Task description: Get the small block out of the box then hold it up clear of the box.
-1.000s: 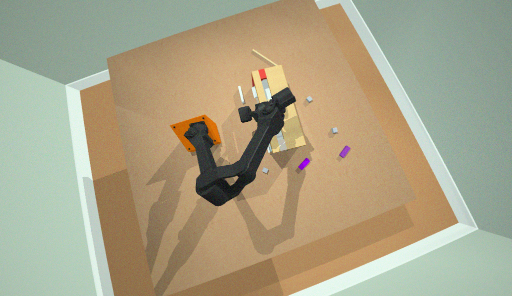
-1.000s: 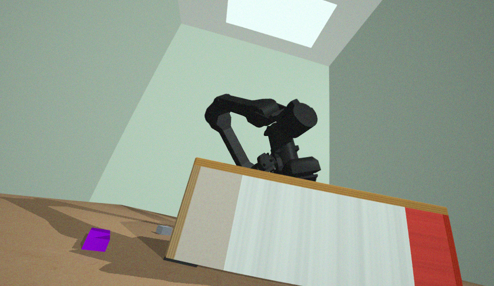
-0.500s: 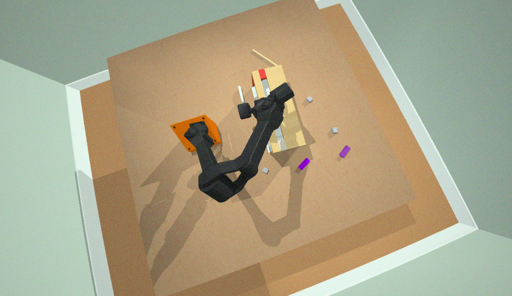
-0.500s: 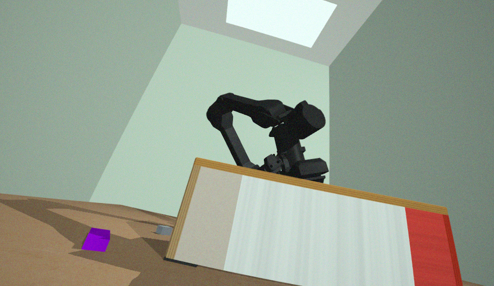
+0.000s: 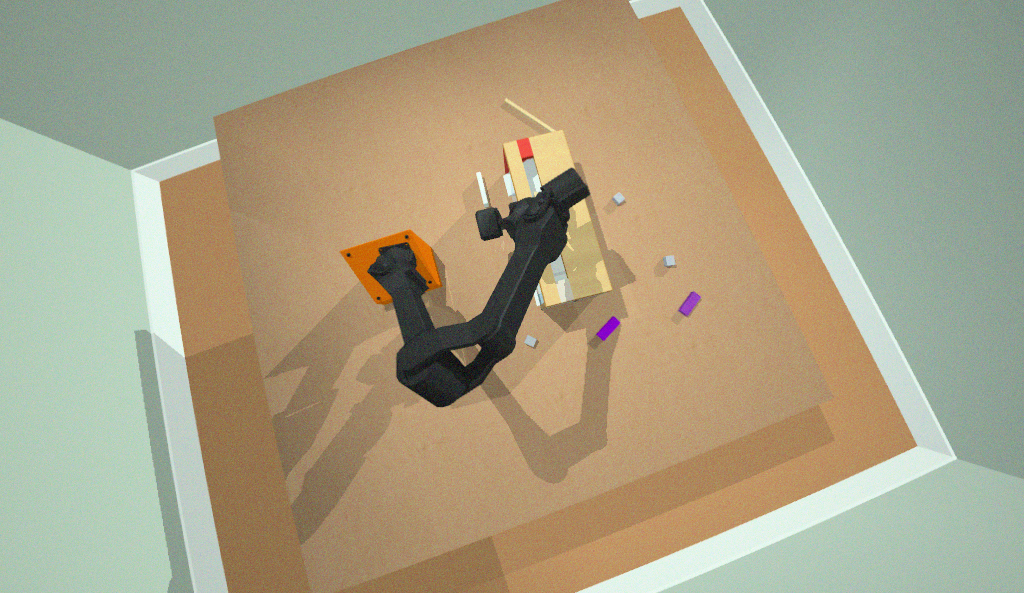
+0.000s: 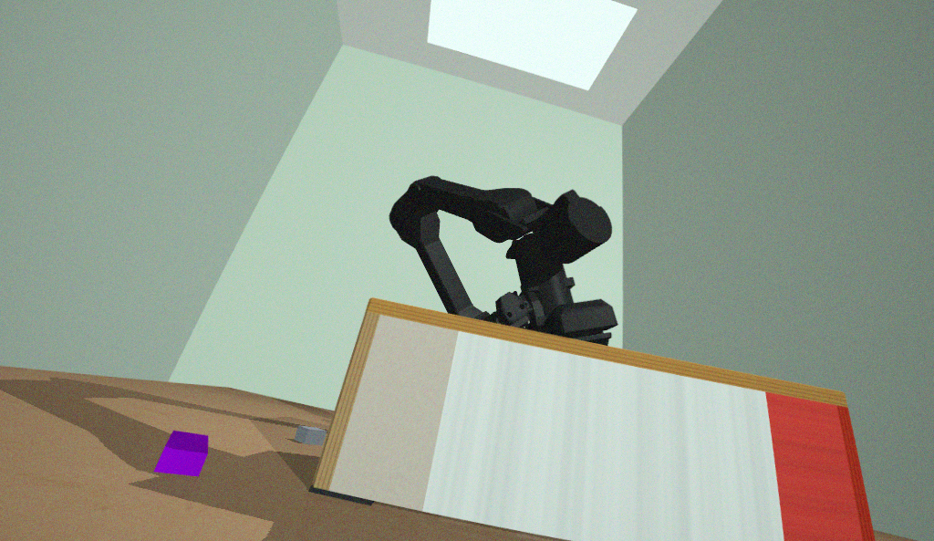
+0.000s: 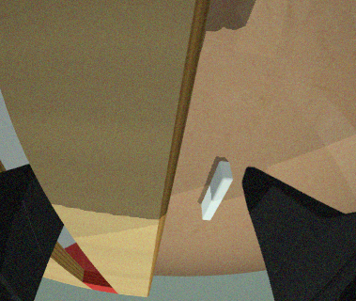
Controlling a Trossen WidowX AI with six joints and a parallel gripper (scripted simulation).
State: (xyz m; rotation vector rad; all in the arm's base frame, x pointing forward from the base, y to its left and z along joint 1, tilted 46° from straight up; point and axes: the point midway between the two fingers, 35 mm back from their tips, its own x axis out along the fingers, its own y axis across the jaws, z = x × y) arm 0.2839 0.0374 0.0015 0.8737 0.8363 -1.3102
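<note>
Our tool (image 7: 159, 245) hangs wide open and empty over the box (image 5: 575, 254) near the table's (image 5: 317, 179) middle. We cannot see the block; presumably it is on the shelf. A careless sweep toward the red end (image 5: 524, 147) could lose it, or shove the box.

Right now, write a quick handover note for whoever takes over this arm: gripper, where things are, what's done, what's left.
Gripper: open, holding nothing, poised above the box toward its red end.
Box: standing on the table, top board under the wrist; in the exterior view its face shows a beige, a white and a red section.
Block: cannot be picked out on the shelf in any view. Loose on the table: two purple blocks, small grey cubes, a white bar beside the box.
Done: nothing grasped or lifted.
Left: get the block out the open end, avoid the pocket, pick it up, hold it clear. Don't push the box.
</note>
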